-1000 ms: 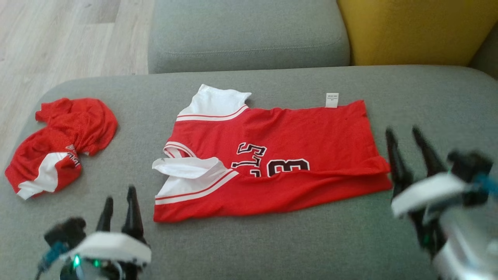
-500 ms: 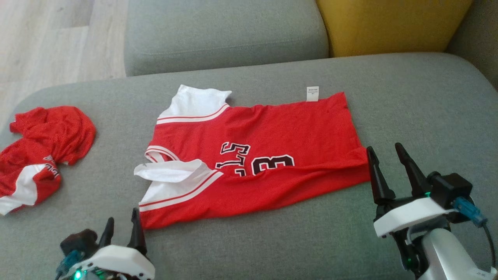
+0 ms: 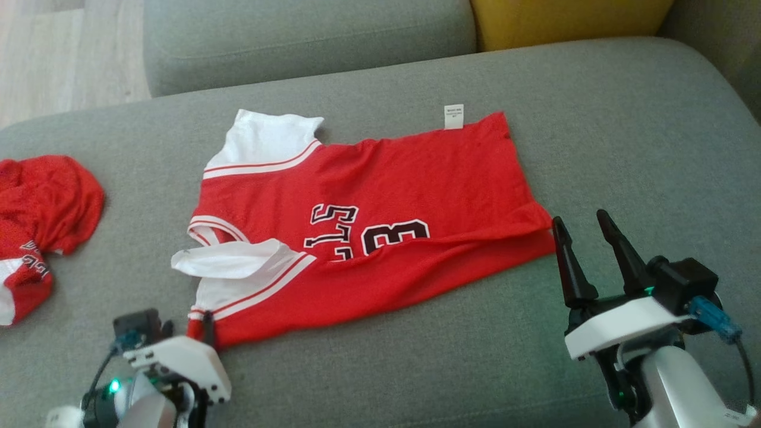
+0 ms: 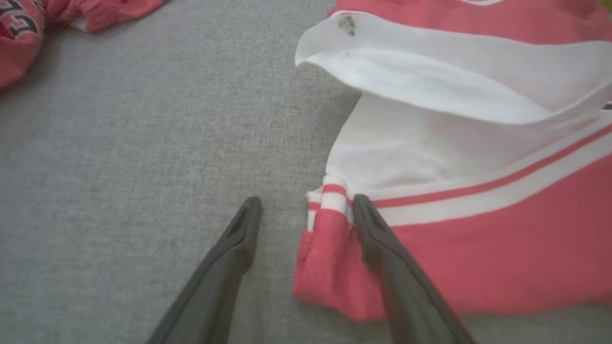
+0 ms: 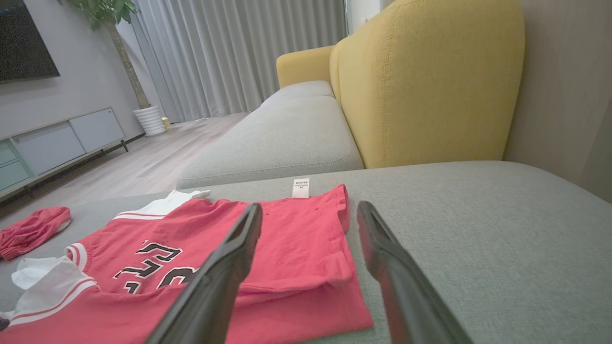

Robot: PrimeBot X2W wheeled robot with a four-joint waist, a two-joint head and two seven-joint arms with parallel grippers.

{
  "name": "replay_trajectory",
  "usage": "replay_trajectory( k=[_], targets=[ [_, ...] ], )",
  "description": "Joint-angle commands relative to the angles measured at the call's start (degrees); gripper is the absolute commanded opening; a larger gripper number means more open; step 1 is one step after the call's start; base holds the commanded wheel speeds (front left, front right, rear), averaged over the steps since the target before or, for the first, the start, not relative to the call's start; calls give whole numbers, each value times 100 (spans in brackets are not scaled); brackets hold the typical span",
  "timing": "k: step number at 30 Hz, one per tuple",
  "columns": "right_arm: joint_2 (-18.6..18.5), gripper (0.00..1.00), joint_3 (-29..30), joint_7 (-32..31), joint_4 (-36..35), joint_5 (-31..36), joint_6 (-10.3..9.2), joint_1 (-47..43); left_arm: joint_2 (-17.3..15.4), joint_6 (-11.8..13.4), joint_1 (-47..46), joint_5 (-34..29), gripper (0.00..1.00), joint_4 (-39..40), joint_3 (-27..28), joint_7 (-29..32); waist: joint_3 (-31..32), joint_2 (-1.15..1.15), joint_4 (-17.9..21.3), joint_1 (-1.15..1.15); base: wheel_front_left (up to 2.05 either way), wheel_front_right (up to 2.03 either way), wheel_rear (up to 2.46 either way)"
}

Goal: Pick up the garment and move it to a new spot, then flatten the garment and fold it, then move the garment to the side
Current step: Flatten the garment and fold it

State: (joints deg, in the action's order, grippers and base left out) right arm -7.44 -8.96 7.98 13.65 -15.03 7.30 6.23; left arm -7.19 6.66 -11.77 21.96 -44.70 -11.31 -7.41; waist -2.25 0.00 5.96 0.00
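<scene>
The red jersey (image 3: 368, 226) lies spread out on the grey sofa seat (image 3: 624, 119), folded lengthways, with its white label (image 3: 453, 116) sticking out at the far edge. The left claw (image 4: 307, 205) is down at the jersey's near left corner with its fingers spread wide. The striped corner sits between them, and one finger (image 4: 382, 248) lies over the red cloth without gripping it. The right claw (image 3: 579, 219) is also wide and holds nothing, its tips just off the jersey's right-hand edge. A crumpled red garment (image 3: 35, 226) lies well apart to the left. Half a second ago the left claw was just short of that corner. It has since pushed forward onto it, and the head camera has swung too.
</scene>
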Motion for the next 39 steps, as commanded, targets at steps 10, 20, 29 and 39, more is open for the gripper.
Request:
replay_trajectory(
  k=[10,20,29,39],
  targets=[
    [139,100,274,-216,-119,212,19,209,-6,-370,-443,100,0,-413,-84,309,-65,0,-14,0,0,0,0],
    [401,100,943,-1069,709,524,19,492,8,-266,-625,161,0,150,73,-487,-108,0,-345,0,0,0,0],
    [454,100,1388,-1642,1736,443,19,1165,37,-336,-573,77,0,917,-65,-646,-320,0,-667,0,0,0,0],
    [456,100,1543,-1949,2751,423,19,1785,46,-333,-563,36,0,1242,-240,-559,-502,0,-791,0,0,0,0]
  ],
)
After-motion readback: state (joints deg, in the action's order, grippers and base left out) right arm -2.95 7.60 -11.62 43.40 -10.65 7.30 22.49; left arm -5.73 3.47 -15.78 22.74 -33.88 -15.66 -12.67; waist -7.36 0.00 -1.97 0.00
